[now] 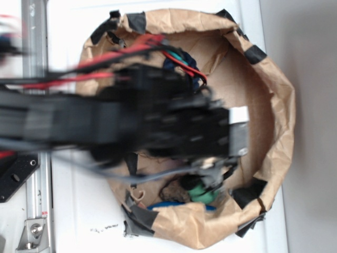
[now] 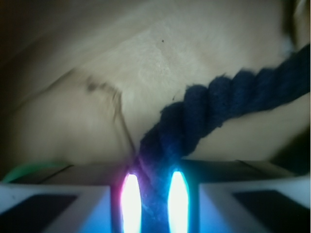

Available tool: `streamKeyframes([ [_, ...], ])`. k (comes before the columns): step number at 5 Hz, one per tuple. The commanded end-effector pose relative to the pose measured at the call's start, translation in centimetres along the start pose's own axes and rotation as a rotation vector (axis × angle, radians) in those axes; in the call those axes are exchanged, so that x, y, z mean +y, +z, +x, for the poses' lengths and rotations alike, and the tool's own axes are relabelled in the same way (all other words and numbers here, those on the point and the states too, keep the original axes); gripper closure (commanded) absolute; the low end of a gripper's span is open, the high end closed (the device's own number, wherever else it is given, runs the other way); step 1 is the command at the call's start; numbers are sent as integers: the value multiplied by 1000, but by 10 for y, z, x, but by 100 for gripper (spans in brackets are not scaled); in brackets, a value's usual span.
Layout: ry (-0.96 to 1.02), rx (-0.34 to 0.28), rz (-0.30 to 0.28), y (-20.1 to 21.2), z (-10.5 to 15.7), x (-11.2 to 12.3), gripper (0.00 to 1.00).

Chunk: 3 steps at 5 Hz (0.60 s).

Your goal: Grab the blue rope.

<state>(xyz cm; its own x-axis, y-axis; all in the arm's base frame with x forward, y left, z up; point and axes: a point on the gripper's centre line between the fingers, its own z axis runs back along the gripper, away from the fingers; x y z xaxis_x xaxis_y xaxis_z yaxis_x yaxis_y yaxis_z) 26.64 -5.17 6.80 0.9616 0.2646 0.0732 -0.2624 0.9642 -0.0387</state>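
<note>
In the wrist view the blue rope [image 2: 228,94], thick, dark navy and twisted, runs from the upper right down into my gripper [image 2: 154,177]. The two glowing pads [image 2: 130,199] press on either side of the rope, so the gripper is shut on it. Brown paper lies behind the rope. In the exterior view my blurred black arm [image 1: 131,124] covers the middle of the bin and hides the fingers. Only a dark navy bit of rope [image 1: 172,64] shows past the red wires at the top.
A crumpled brown paper bin [image 1: 279,121] with black tape on its rim surrounds everything. At its lower side lie a green ball [image 1: 202,194], a brown lump [image 1: 171,191] and a bright blue strip [image 1: 164,205]. A metal rail [image 1: 34,47] stands at the left.
</note>
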Motion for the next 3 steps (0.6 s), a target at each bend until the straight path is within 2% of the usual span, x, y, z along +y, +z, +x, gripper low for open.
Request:
streamKeyframes([
  [1, -281, -92, -53, 92, -10, 36, 100],
  [3, -311, -62, -35, 106, -4, 44, 100],
])
